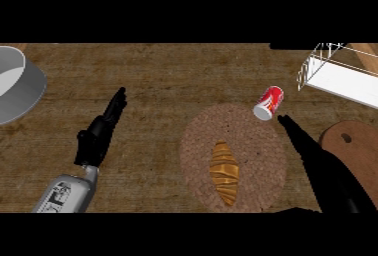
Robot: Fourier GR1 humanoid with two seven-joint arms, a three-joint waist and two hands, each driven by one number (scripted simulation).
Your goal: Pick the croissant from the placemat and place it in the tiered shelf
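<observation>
Croissant point(224, 172): lies lengthwise on the woven round placemat point(251, 131), in the lower centre of the frame, nearer the mat's lower edge; nothing touches it.
Right hand point(314, 155): comes in from the lower right, fingers straight and extended toward the upper left, holding nothing; it runs along the placemat's right edge, beside the croissant but apart from it.
Left hand point(100, 132): at centre left, fingers straight and pointing up the frame, empty, well apart from the mat.
Tiered shelf point(336, 75): white wire frame in the upper right corner, only partly in view.
Red can point(269, 102): on its side at the placemat's upper right rim, between the right hand's fingertips and the shelf.
Wooden board point(358, 147): at the right edge, just beyond the right forearm.
Grey pot point(18, 82): upper left, out of the way.
Step in hand: judged to be the approach to the grasp, with the right hand.
How to do it well: the hand should swing left over the pastry's middle, fingers spread across its narrow width, then close evenly so the tapered ends do not pivot.
Risk: the carry toward the shelf passes near the can; lifting well clear first would likely avoid a knock.
</observation>
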